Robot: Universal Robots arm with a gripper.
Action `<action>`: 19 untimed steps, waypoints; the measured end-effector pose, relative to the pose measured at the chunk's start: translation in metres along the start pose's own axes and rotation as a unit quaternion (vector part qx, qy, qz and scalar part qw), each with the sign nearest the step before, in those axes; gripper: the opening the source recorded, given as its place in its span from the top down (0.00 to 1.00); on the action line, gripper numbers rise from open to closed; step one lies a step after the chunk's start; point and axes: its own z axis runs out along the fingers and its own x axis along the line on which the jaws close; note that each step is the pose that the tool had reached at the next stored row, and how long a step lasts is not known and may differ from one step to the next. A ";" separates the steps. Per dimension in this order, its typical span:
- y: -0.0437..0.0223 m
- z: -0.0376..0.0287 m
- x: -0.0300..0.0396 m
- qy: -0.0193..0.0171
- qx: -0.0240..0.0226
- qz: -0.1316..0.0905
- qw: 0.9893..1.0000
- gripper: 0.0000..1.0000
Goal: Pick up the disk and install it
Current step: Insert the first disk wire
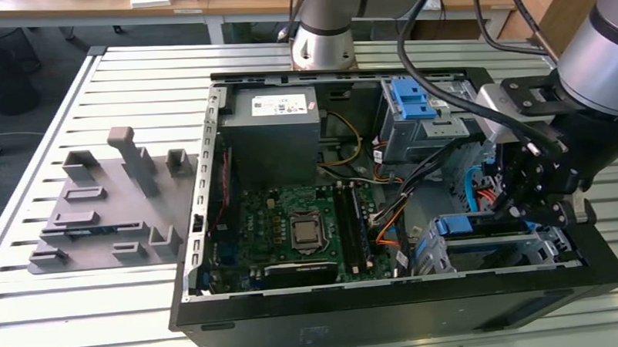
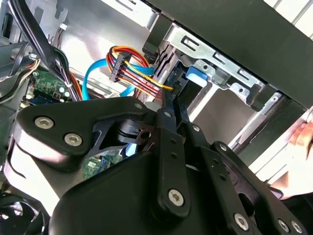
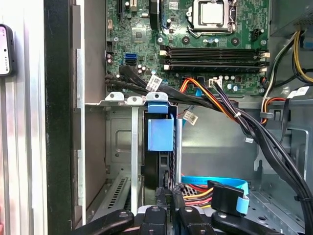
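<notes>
Right, gripper point(image 3: 169, 197) first: fingers are pressed together, no visible gap in either wrist view. The tips sit at the near edge of the disk point(image 3: 160, 131). I can't tell if they pinch any of it or just bear on it.

The gripper is low inside the open computer case point(image 1: 396, 313), at the drive bay point(image 1: 517, 251) on the exterior view's right.

The disk is in that bay, standing on edge between the grey metal walls point(image 3: 117, 137). It is seen edge-on in the first wrist view, with its blue bracket tab at the far end.

The key relation is that the disk lies straight ahead of the fingertips, in line with them. In the exterior view it runs from the gripper point(image 1: 525, 211) toward the exterior view's left, with the blue end point(image 1: 457, 225) nearest the motherboard point(image 1: 295, 228).

I judge the long axis to run along that same line, with the flat faces vertical and parallel to the bay walls.

Bundled power and data cables point(image 3: 230, 112) cross just past the tab, near it but apart. A blue flat cable and its connector point(image 3: 226, 196) sit just beside the fingers.

The second wrist view agrees: fingertips point(image 2: 172, 100) close under the blue tab point(image 2: 195, 78).
</notes>
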 end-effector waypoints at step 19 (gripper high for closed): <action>-0.0003 -0.0062 0.0000 0.000 0.000 0.000 1.000 0.76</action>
